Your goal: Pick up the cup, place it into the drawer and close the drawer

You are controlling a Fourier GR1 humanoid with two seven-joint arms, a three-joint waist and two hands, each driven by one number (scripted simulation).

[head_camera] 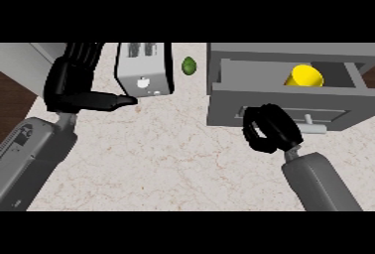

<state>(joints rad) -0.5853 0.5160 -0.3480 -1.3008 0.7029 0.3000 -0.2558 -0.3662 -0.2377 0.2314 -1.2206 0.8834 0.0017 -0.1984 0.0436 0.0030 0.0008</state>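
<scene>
Table [161,163]: pale marbled top, seen steeply from above; dark wood floor at far left.
Drawer [282,82]: grey unit at upper right, pulled open, front panel toward the viewer with a pale handle [313,128] sticking out.
Cup [304,76]: yellow, already inside the open drawer, toward the right, lying close behind the front wall.
Right hand [271,130]: fingers curled, holding nothing visible, right at the drawer front, just left of the handle.
Left hand [84,87]: at upper left, fingers straight, a fingertip close to the toaster [144,69]; contact cannot be told.
Other: small green fruit, probably a lime [189,65], between toaster and drawer.
Step in hand: judged as closing the drawer, the placing looking done.
Doing it well: press squarely on the front panel near its middle or on the handle, not on the left corner, to avoid skewing the drawer; push straight along the slide toward the back; keep fingers off the top edge and out of the gap; carry on until the front sits flush.
Risk: a quick shove may roll the cup.
</scene>
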